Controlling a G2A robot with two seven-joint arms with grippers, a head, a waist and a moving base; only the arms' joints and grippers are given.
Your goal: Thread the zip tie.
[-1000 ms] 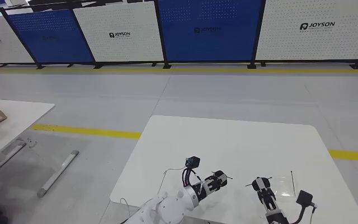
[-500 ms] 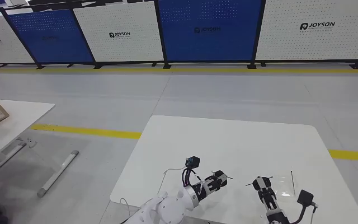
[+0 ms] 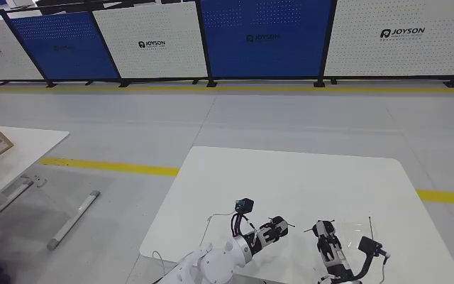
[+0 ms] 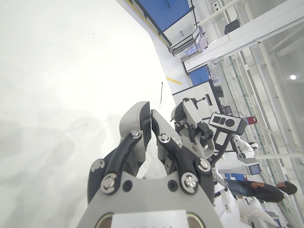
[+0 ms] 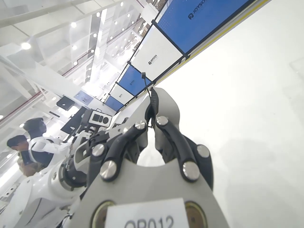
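Observation:
A black zip tie is clamped crosswise in my right gripper, which is shut on it; its square head sticks out past the fingertips. In the top view that right gripper hovers over the white table near the front edge, both strap ends poking out sideways. My left gripper is just to its left, tip pointing at it, a short gap between them. The left gripper is shut, pads pressed together, with a black zip tie clamped crosswise between them. A third zip tie lies flat on the table to the right, also seen as the loose zip tie.
A clear plastic sheet lies flat beside the loose zip tie. The table's far half is bare white surface. Blue and white partition panels stand across the floor well behind the table.
My right arm has swung a little to the left, bringing the held zip tie closer to the left gripper. The left arm has kept still.

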